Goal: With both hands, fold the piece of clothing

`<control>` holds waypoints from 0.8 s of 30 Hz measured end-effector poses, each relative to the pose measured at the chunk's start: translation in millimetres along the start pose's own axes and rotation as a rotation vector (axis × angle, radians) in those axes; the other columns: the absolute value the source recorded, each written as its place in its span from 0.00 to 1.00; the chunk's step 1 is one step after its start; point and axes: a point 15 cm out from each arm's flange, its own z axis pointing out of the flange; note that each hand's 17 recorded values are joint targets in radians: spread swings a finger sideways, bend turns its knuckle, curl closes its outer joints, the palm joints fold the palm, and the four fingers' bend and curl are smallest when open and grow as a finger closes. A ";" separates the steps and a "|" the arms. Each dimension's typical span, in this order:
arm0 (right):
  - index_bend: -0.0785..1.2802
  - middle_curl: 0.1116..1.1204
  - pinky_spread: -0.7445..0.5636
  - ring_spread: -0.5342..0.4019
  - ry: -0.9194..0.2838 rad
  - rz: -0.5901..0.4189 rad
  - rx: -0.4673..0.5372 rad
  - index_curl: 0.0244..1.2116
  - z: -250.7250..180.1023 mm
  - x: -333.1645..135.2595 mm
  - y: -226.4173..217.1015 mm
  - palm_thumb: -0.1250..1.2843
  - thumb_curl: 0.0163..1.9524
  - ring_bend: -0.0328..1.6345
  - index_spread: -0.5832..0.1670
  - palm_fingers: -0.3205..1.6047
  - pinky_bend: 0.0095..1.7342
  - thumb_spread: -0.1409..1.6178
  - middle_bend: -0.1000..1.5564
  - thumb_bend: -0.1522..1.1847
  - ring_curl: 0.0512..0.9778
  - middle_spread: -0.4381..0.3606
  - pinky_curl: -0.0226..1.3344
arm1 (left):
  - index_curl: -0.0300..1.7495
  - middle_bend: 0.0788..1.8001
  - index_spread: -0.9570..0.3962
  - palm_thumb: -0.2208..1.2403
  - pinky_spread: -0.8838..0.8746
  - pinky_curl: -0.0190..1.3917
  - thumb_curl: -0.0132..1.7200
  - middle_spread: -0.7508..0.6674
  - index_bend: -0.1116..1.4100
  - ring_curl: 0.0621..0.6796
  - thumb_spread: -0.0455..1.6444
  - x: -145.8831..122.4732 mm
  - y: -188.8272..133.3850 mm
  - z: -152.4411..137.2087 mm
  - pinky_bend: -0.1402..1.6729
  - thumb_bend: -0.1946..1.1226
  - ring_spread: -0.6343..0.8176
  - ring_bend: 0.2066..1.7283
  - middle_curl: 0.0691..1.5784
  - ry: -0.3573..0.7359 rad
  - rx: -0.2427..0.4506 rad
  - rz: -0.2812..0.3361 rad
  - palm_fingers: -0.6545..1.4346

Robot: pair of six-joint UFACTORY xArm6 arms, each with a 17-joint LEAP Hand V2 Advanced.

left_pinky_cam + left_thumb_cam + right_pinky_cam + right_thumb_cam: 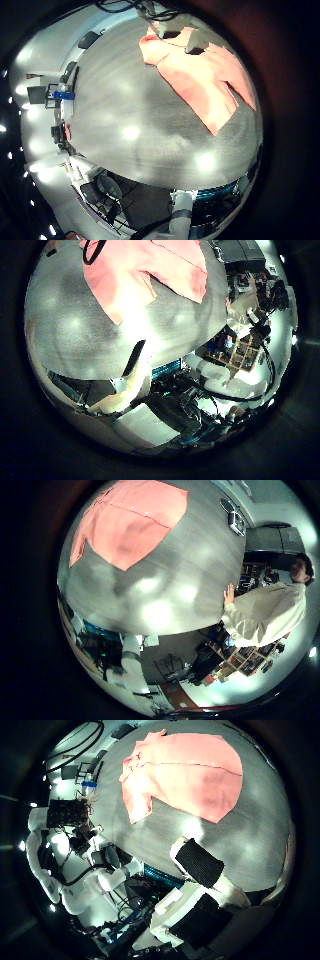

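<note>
The piece of clothing lies spread flat on the table, with one part folded over itself. It also shows in the left thumb side palm view, the right little finger side palm view and the right thumb side palm view. My left hand shows a relaxed finger that holds nothing. My right hand shows a straight finger over bare table, away from the cloth.
The table top is wide and shiny with light spots. Equipment stands past one table edge. A small box lies near the far edge. Shelves with clutter stand beyond the table.
</note>
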 end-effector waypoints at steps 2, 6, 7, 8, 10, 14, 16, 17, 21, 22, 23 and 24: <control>0.18 0.26 0.83 0.63 -0.001 -0.002 -0.002 0.22 1.4 -0.6 -0.6 0.49 0.18 0.25 0.29 0.31 0.17 0.82 0.19 0.10 0.23 0.48 0.23 | 0.20 0.07 0.70 0.38 0.68 0.28 0.19 0.67 0.18 0.24 0.69 -0.2 3.9 -2.7 0.28 0.13 0.66 0.29 0.20 0.000 0.007 -0.001 0.40; 0.18 0.26 0.83 0.64 -0.001 -0.006 0.014 0.23 -1.9 -2.2 -0.9 0.50 0.18 0.25 0.29 0.31 0.16 0.83 0.19 0.11 0.23 0.48 0.23 | 0.20 0.07 0.70 0.38 0.68 0.28 0.19 0.67 0.18 0.24 0.69 2.5 9.3 2.5 0.28 0.13 0.66 0.29 0.20 0.003 0.012 0.004 0.40; 0.18 0.26 0.83 0.64 0.000 -0.007 0.014 0.23 -1.8 -2.0 -0.4 0.50 0.18 0.25 0.29 0.31 0.16 0.83 0.19 0.11 0.23 0.48 0.23 | 0.20 0.07 0.70 0.38 0.68 0.28 0.19 0.67 0.18 0.24 0.69 3.1 9.6 4.3 0.28 0.13 0.66 0.29 0.20 0.006 0.015 0.004 0.40; 0.18 0.26 0.83 0.64 0.002 -0.009 0.008 0.23 -1.0 -2.4 0.3 0.50 0.18 0.25 0.29 0.31 0.16 0.83 0.19 0.11 0.23 0.49 0.23 | 0.20 0.07 0.70 0.38 0.68 0.28 0.19 0.67 0.18 0.24 0.69 4.0 10.0 6.1 0.28 0.13 0.66 0.29 0.20 0.009 0.016 0.005 0.40; 0.18 0.26 0.83 0.64 0.004 -0.014 0.002 0.23 -1.4 -3.0 2.1 0.50 0.17 0.25 0.29 0.31 0.16 0.83 0.19 0.10 0.23 0.50 0.23 | 0.20 0.07 0.70 0.38 0.68 0.28 0.19 0.67 0.19 0.24 0.69 4.8 10.9 9.6 0.28 0.13 0.66 0.29 0.20 0.011 0.012 0.007 0.40; 0.18 0.26 0.83 0.64 -0.004 -0.013 0.013 0.23 -4.4 -5.6 2.2 0.50 0.17 0.25 0.29 0.31 0.16 0.83 0.19 0.10 0.23 0.51 0.23 | 0.20 0.07 0.70 0.39 0.68 0.28 0.18 0.67 0.18 0.23 0.69 5.4 11.8 24.1 0.28 0.13 0.66 0.29 0.20 0.007 -0.006 0.035 0.40; 0.18 0.26 0.83 0.64 -0.007 -0.006 0.013 0.23 -3.9 -6.4 2.2 0.50 0.17 0.25 0.29 0.31 0.16 0.83 0.19 0.10 0.23 0.51 0.23 | 0.20 0.07 0.70 0.39 0.68 0.28 0.18 0.67 0.18 0.23 0.69 3.6 5.2 34.5 0.28 0.13 0.66 0.29 0.20 0.005 -0.008 0.054 0.40; 0.18 0.26 0.83 0.64 -0.008 -0.003 0.011 0.23 -3.1 -6.6 1.8 0.50 0.17 0.25 0.29 0.31 0.16 0.83 0.19 0.10 0.23 0.50 0.23 | 0.20 0.07 0.70 0.39 0.68 0.28 0.18 0.67 0.18 0.23 0.69 1.8 0.8 39.6 0.28 0.13 0.66 0.29 0.20 0.003 -0.007 0.065 0.40; 0.18 0.26 0.83 0.64 -0.024 0.014 -0.002 0.23 3.7 -9.0 2.2 0.50 0.17 0.25 0.30 0.31 0.16 0.83 0.18 0.10 0.23 0.44 0.23 | 0.19 0.06 0.73 0.36 0.68 0.28 0.18 0.69 0.16 0.24 0.66 -10.5 -18.9 70.9 0.30 0.12 0.67 0.30 0.20 -0.015 -0.043 0.095 0.37; 0.17 0.25 0.83 0.64 -0.033 0.025 -0.008 0.22 7.4 -10.7 2.8 0.50 0.17 0.25 0.30 0.31 0.16 0.83 0.18 0.10 0.23 0.43 0.23 | 0.19 0.06 0.73 0.34 0.68 0.28 0.18 0.70 0.16 0.25 0.65 -13.5 -25.9 81.9 0.30 0.11 0.67 0.31 0.20 -0.019 -0.056 0.102 0.36; 0.17 0.25 0.83 0.64 -0.035 0.033 -0.011 0.22 8.5 -11.2 3.2 0.50 0.17 0.25 0.30 0.31 0.16 0.83 0.18 0.10 0.23 0.42 0.23 | 0.19 0.06 0.75 0.32 0.69 0.29 0.18 0.71 0.15 0.26 0.64 -15.3 -33.5 90.5 0.31 0.11 0.68 0.31 0.20 -0.021 -0.060 0.105 0.34; 0.18 0.25 0.83 0.64 -0.037 0.040 -0.012 0.22 8.4 -11.7 4.0 0.50 0.17 0.25 0.31 0.31 0.16 0.83 0.18 0.10 0.23 0.42 0.23 | 0.18 0.06 0.75 0.31 0.69 0.29 0.18 0.73 0.15 0.26 0.62 -16.8 -41.0 99.4 0.32 0.11 0.70 0.32 0.19 -0.021 -0.063 0.107 0.33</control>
